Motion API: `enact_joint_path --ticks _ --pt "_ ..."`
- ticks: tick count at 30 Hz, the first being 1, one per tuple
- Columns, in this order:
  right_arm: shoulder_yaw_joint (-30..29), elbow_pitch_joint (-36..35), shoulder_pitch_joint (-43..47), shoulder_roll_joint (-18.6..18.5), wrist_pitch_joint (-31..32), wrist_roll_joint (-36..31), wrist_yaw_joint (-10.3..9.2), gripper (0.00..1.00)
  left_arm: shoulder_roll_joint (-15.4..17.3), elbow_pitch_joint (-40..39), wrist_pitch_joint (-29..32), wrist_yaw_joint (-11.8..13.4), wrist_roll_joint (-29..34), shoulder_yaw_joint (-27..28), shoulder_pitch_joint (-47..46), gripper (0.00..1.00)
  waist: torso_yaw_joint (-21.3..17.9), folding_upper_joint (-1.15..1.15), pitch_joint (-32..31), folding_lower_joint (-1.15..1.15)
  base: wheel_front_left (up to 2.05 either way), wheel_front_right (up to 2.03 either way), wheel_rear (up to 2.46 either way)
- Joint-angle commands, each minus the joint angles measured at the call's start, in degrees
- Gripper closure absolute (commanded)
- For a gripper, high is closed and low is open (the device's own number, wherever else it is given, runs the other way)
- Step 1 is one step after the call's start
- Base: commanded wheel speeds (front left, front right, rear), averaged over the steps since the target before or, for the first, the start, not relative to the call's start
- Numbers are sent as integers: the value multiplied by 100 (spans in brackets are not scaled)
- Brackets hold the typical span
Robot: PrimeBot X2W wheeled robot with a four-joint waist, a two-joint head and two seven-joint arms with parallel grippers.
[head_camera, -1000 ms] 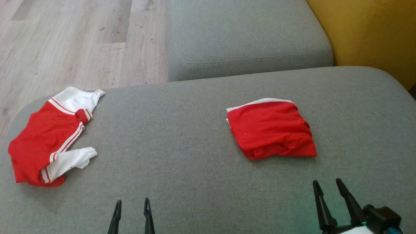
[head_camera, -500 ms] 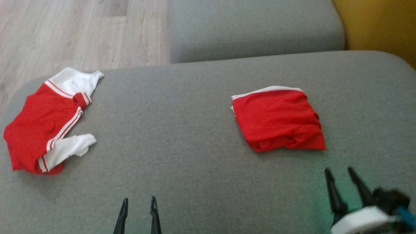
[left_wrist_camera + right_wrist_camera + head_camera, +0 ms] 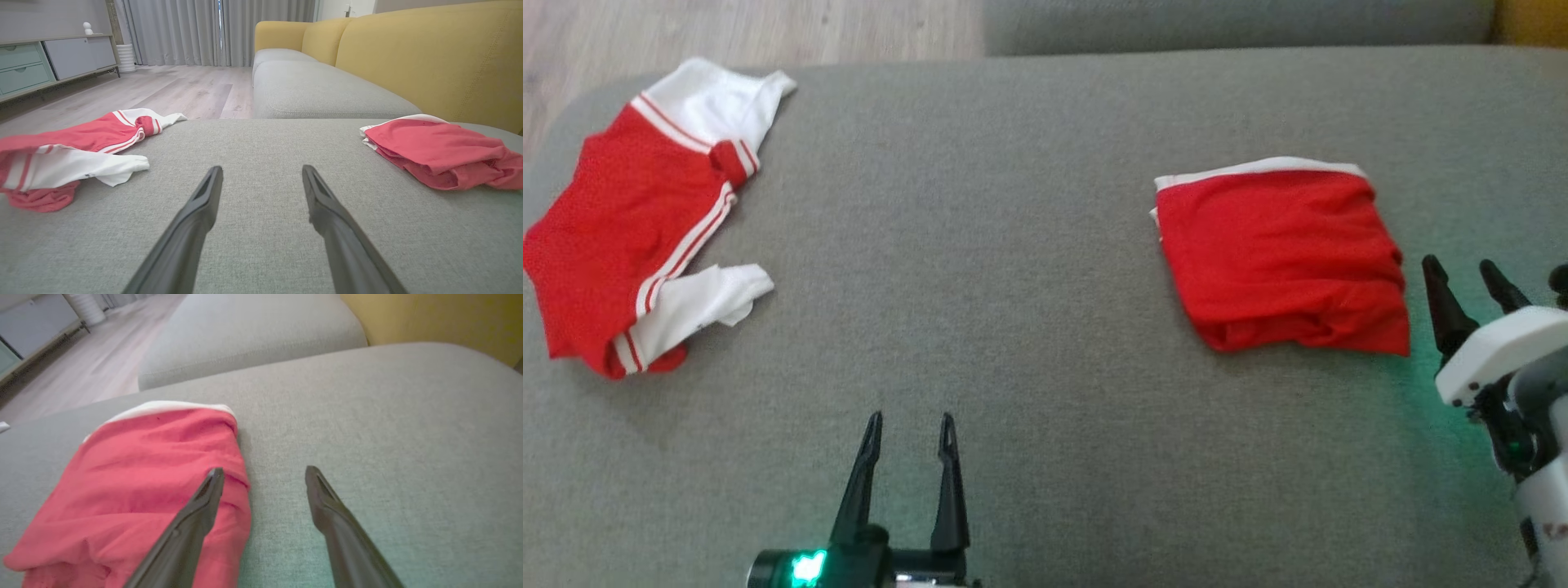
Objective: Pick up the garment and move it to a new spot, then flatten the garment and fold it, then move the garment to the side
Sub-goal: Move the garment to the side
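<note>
A crumpled red-and-white garment [image 3: 629, 220] lies at the far left of a grey sofa cushion [image 3: 1013, 245], one white sleeve splayed towards the centre and pale wood flooring [image 3: 768, 28] visible beyond it. At lower centre, the left gripper [image 3: 911, 420] hovers over bare fabric, its two dark fingers apart and holding nothing, well clear of both pieces of clothing (a green light glows at its base). To the right of centre, the folded red garment [image 3: 1282, 253] rests flat on the cushion, a white band showing along its far edge and its near edge bunched in soft creases. Just beside its right edge, the right gripper [image 3: 1459, 265] stands with fingers spread and empty; in the right wrist view one finger crosses in front of the red cloth, though whether it touches cannot be told. A yellow backrest [image 3: 429, 53] rises behind the seat at far right.
</note>
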Motion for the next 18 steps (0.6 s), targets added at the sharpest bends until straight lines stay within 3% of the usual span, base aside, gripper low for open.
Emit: enact_joint_path --ticks 1,9,10,11,12,18 --pt "192 7 -200 -158 60 126 -5 0 -28 -135 -47 42 -31 89 -254 0 121 0 172 -2 0 0 0" --pt "803 836 -718 -139 17 658 -5 0 -28 -62 -47 91 -14 -48 -562 0 218 0 506 -2 0 0 0" --pt "902 894 -770 -125 1 753 -5 29 -28 -56 -47 96 -10 -54 -591 0 213 0 530 -2 0 0 0" --pt "1001 928 -817 -127 -29 841 -5 91 -28 -50 -47 99 -6 -56 -614 0 205 0 549 -2 0 0 0" --pt "1092 958 -867 -150 -84 916 -5 100 -28 -48 -47 105 -1 -52 -633 0 190 0 570 -2 0 0 0" --pt "1399 1121 -1144 -486 -490 1059 -5 100 -28 -48 -47 108 34 -6 -667 0 -14 0 645 -2 0 0 0"
